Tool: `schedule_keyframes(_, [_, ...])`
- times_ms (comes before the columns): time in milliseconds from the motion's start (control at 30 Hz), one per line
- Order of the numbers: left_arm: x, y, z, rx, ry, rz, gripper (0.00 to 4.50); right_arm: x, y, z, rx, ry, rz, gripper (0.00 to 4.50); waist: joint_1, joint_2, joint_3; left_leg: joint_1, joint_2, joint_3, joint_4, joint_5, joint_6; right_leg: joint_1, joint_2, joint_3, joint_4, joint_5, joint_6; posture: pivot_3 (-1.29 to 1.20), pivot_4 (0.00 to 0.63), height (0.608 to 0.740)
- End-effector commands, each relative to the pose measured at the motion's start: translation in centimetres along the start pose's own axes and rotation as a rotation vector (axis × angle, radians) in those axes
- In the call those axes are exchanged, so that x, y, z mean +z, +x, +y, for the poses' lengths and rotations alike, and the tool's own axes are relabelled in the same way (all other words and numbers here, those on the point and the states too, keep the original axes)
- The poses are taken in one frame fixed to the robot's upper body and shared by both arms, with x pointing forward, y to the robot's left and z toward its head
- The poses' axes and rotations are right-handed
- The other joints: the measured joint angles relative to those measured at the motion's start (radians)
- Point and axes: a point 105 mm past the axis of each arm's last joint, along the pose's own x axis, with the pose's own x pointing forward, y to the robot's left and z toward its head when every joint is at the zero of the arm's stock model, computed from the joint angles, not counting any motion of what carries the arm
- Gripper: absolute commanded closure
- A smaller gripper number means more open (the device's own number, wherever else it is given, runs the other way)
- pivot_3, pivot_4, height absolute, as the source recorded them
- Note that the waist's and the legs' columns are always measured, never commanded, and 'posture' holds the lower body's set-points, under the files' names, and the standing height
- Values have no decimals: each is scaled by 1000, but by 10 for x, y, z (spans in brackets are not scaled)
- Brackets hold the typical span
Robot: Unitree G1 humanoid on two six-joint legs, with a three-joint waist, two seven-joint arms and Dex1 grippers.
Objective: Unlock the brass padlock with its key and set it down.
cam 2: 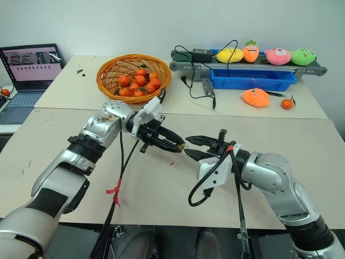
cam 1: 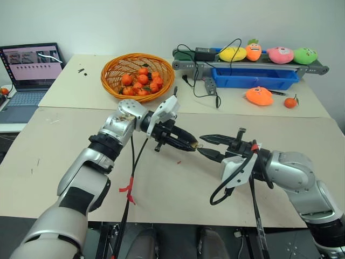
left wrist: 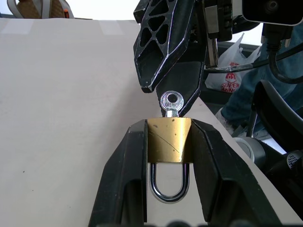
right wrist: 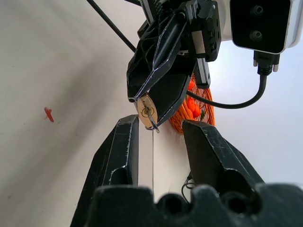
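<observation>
Head view: left gripper (cam 1: 190, 144) holds the brass padlock (cam 1: 192, 144) above the table (cam 1: 161, 183), near mid-scene. Right gripper (cam 1: 201, 145) sits just at its 3 o'clock, tips nearly meeting it. Wicker basket (cam 1: 137, 75) of oranges (cam 1: 141, 82) lies toward 11 o'clock from the lock.

Left wrist view: both fingers (left wrist: 124, 175) clamp the lock's gold body (left wrist: 169, 140), jaws partly closed on it; shackle (left wrist: 169, 185) hangs toward the camera, looks seated. The key (left wrist: 171, 103) sticks out at 12 o'clock (bow ringed, blade in the keyhole). Right gripper's tips (left wrist: 158, 56) hover beside the bow, contact unclear.

Right wrist view: right jaws part-open w/ the key's bow between their tips; lock (right wrist: 146, 112) at 12 o'clock ahead.
</observation>
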Motion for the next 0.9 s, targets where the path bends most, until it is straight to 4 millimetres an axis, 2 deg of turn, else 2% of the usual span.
schedule_keyframes(33, [12,1,2,-13,53,-2,3673,8,-3,-9,-35,-26,-27,3147,0,0,0,0,0,0,0,0,0,0,0,0,0,0,0,0,150,740])
schedule_keyframes(67, [12,1,2,-13,53,-2,3673,8,-2,-9,-34,-24,-26,3261,0,0,0,0,0,0,0,0,0,0,0,0,0,0,0,0,150,740])
schedule_keyframes(167, [12,1,2,-13,54,-2,3673,9,-3,-9,-34,-19,-27,4308,0,0,0,0,0,0,0,0,0,0,0,0,0,0,0,0,150,740])
schedule_keyframes(200, [12,1,2,-13,54,-2,3673,8,-3,-9,-34,-17,-27,4457,0,0,0,0,0,0,0,0,0,0,0,0,0,0,0,0,150,740])
schedule_keyframes(667, [12,1,2,-12,59,-3,3673,9,-2,-9,-24,13,-29,4457,0,0,0,0,0,0,0,0,0,0,0,0,0,0,0,0,150,740])
schedule_keyframes(900, [16,3,5,-7,134,16,3673,-3,0,-12,-5,301,28,4457,1,0,0,0,0,0,0,0,0,0,0,0,0,0,0,0,150,740])
